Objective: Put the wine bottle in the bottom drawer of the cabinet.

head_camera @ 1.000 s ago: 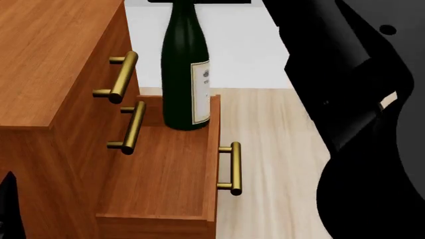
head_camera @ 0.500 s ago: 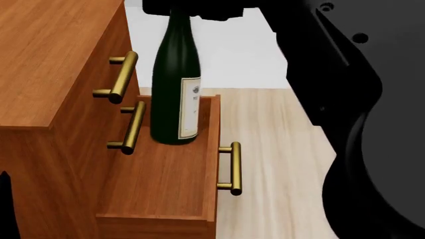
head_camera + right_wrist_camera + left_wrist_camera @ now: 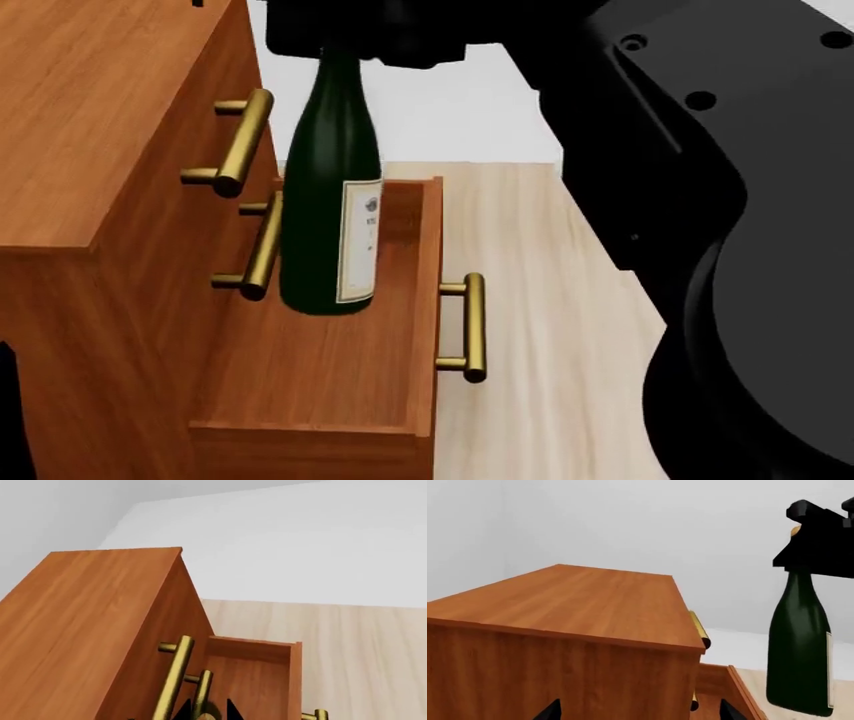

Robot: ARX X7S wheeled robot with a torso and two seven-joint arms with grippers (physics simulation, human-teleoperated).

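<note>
Right now you are in the lowering step: your right tool (image 3: 358, 40) is clamped on the neck of the wine bottle (image 3: 328, 215), just under its cork, and the bottle hangs upright below that tool. Directly beneath it lies the bottom drawer (image 3: 334, 370), pulled open out of the cabinet (image 3: 94, 150). In the head view the bottle's base appears to be above the drawer floor, toward the cabinet side, not yet resting on it, though the exact gap is hard to judge. The bottle passes close beside the brass handle (image 3: 256, 250) of the middle drawer, which sits level with its lower half.

Your left tool is not clearly shown; only two dark tips appear at the edge of its wrist view, so I cannot tell whether it is apart or together.

My judgement is that the next move calls for a straight descent, keeping the bottle vertical and clear of that handle, until the base seats on the drawer floor. Only then should the tool let go.
</note>
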